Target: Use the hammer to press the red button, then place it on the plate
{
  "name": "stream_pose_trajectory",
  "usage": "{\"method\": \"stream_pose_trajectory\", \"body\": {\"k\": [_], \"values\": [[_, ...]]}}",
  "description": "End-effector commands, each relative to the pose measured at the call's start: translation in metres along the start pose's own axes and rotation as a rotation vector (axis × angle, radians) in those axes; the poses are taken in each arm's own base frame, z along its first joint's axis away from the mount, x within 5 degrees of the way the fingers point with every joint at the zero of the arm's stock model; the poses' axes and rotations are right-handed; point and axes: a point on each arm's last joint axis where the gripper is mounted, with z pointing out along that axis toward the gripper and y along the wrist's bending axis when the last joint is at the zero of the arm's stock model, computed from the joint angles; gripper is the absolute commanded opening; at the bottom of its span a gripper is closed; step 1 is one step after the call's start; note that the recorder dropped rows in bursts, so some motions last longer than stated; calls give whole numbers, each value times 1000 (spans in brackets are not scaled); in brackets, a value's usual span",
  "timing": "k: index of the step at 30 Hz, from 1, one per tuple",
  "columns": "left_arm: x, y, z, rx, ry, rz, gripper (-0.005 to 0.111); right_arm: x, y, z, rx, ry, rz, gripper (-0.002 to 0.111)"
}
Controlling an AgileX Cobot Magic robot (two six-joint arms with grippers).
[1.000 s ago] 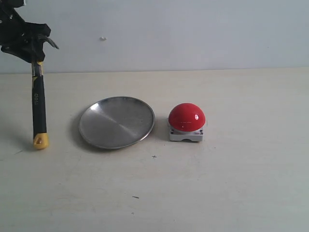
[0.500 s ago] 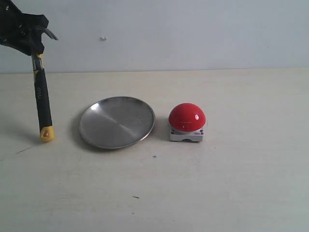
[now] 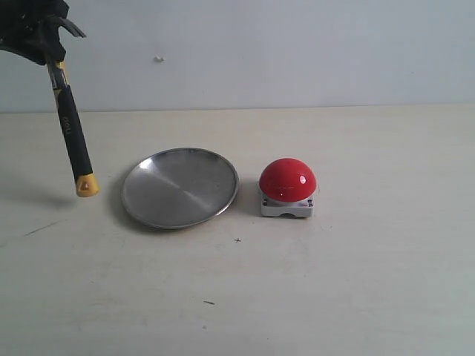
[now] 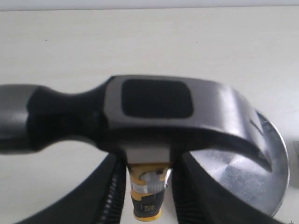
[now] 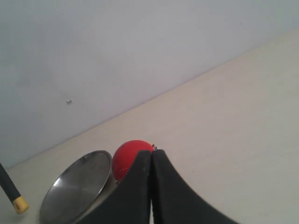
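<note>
My left gripper (image 3: 49, 52) is at the top left of the exterior view, shut on the hammer (image 3: 72, 129) just below its dark head. The black handle hangs down, tilted, its yellow butt end above the table and left of the plate (image 3: 179, 188). The left wrist view shows the hammer head (image 4: 159, 109) close up and the yellow neck held at my left gripper (image 4: 147, 179). The red button (image 3: 287, 180) stands just right of the plate. The right gripper (image 5: 151, 156) is shut on nothing; behind it are the red button (image 5: 127, 156) and plate (image 5: 77, 186).
A pale table (image 3: 371, 282) spreads around the plate and button, backed by a grey-white wall (image 3: 297, 44) with a small speck on it. The right arm does not show in the exterior view.
The left gripper has risen and moved slightly up-left in the exterior view. The hammer handle has swung right, its yellow end lifting from the table toward the plate.
</note>
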Motion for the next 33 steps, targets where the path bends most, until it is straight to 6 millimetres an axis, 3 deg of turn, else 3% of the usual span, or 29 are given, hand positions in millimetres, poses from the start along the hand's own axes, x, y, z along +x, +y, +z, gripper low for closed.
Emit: {"method": "stream_pose_trajectory", "body": {"k": [1,6,9,14,15,16,20,24,26,29,33], "values": [[-4,-5,-12,17,-52,7,0,-7,4,10,11,44,-46,0],[5,-3,1,38,-1,10,0,-30,26,27,-105,74,-75,0],[9,-2,4,39,20,10,0,-39,44,43,-255,134,-223,0],[11,-7,-4,63,11,3,0,-47,51,106,-327,332,-183,0],[11,-8,-5,68,8,3,0,-44,48,120,-327,377,-161,0],[11,-11,-8,83,0,1,0,-36,43,150,-354,472,-107,0],[12,-14,-8,112,1,-12,0,-16,40,200,-544,607,-31,0],[18,-12,-3,106,30,-12,0,9,44,250,-712,669,-114,0],[21,-12,-2,107,41,-11,0,18,55,274,-750,675,-178,0],[26,-13,-3,114,56,-15,0,23,93,299,-764,678,-457,0],[26,-14,-8,113,48,-12,0,36,132,310,-762,650,-603,0]]}}
